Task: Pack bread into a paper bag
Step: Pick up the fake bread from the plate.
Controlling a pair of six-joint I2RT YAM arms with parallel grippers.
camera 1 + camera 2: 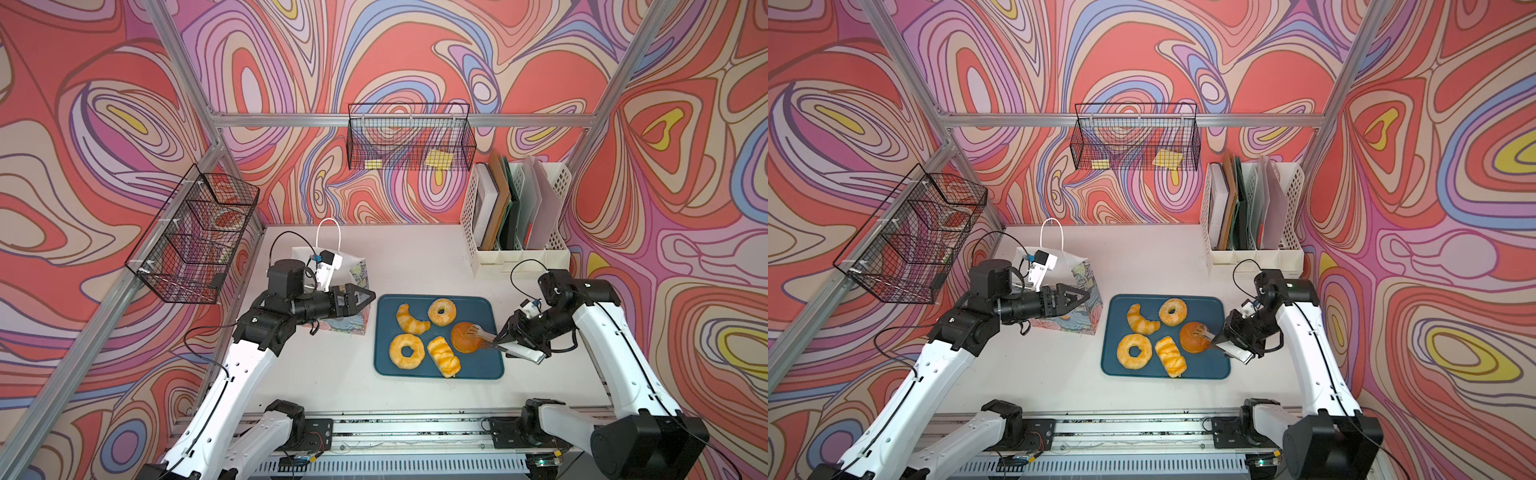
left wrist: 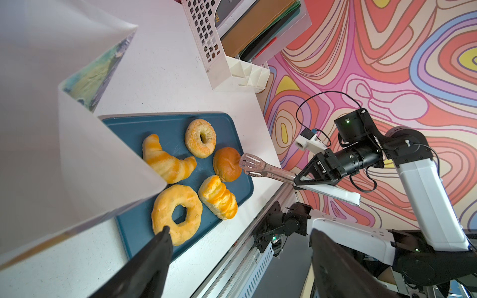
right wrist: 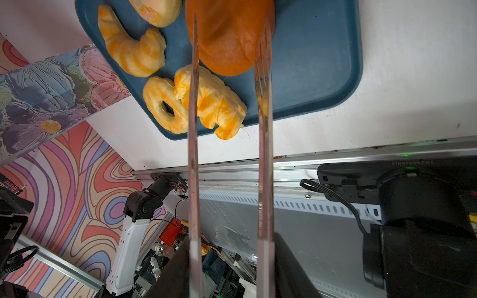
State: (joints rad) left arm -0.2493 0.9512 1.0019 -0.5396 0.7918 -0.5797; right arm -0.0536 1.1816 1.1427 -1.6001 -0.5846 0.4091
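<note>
Right gripper [image 1: 504, 338] clamped on metal tongs [image 2: 268, 170], their ends straddling round brown bun [image 1: 464, 337] on blue tray [image 1: 478, 370]. Left gripper [image 1: 365, 300] hung wide open over paper bag [image 1: 360, 272].

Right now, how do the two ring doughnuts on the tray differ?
The far doughnut is smaller, paler and speckled with grainy topping; the near doughnut is larger, smooth and golden. The far doughnut lies next to the brown bun; the near doughnut next to the twisted roll. Both lie flat on the blue tray.
</note>
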